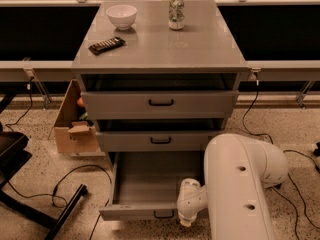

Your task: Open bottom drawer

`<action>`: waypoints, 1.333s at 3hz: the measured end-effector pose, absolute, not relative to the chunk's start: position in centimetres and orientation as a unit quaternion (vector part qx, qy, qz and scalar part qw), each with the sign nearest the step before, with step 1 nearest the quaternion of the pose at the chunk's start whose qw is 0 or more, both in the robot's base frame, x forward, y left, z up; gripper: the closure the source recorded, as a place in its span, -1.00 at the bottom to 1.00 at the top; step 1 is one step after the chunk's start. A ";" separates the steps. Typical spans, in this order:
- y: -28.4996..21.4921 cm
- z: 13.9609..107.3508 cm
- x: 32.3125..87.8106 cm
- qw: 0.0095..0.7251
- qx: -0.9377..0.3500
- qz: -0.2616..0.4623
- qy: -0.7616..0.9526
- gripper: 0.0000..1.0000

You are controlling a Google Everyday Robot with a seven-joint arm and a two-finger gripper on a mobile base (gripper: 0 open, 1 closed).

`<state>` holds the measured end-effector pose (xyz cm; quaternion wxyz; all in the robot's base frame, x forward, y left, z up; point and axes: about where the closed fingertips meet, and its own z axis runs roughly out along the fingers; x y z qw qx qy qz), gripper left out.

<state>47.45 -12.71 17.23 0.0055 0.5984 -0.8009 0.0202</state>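
Observation:
The bottom drawer point(145, 184) is the lowest of three grey drawers in the cabinet. It stands pulled far out, showing a plain grey empty interior. Its low front panel point(135, 213) carries a small black bar handle point(163, 215). My gripper point(184, 220) hangs at the end of the white arm point(240, 194), just right of that handle, at the right end of the drawer front. The middle drawer point(160, 140) and top drawer point(160, 103) each stand slightly out.
On the cabinet top are a white bowl point(121, 16), a can point(176, 13) and a black remote point(106, 45). A cardboard box point(75, 126) stands at the cabinet's left. Cables point(65, 184) lie on the floor, and a black chair base point(30, 199) is at the lower left.

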 end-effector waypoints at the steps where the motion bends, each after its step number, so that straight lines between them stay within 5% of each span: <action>1: -12.9 17.7 48.1 0.006 0.598 0.020 -0.801 0.83; 2: -13.0 17.9 48.5 0.006 0.598 0.020 -0.801 1.00; 4: -13.3 18.2 49.6 0.006 0.598 0.020 -0.801 1.00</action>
